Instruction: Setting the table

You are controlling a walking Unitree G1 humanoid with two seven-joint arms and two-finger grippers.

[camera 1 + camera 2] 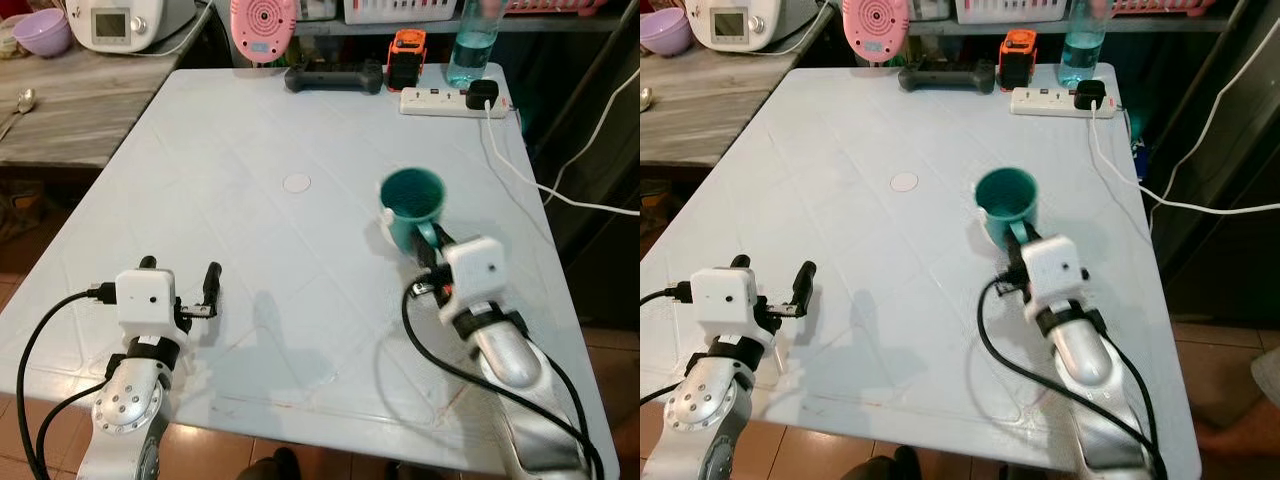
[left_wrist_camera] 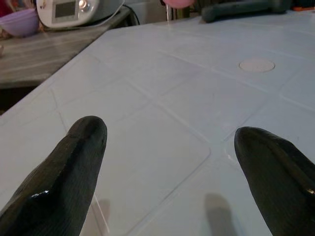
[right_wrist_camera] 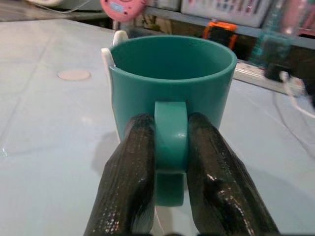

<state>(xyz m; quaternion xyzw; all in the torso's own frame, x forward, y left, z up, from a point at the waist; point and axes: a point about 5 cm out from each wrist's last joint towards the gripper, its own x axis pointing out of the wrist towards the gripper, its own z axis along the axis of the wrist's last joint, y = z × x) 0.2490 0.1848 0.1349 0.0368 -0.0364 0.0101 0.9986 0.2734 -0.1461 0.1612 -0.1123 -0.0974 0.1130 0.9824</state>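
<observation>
Right wrist view: right gripper [image 3: 171, 147] pinches only the handle of the teal mug [image 3: 170, 78], upright just above the table [image 1: 250, 230] near the power strip [image 1: 455, 100], so it could pivot or slip; left gripper [image 1: 180, 275] open, empty.

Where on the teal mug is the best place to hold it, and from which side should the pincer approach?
By its handle, from the robot's side. The teal mug is upright with the handle facing the robot, and the right pincer already clamps that handle between its two fingers.
</observation>
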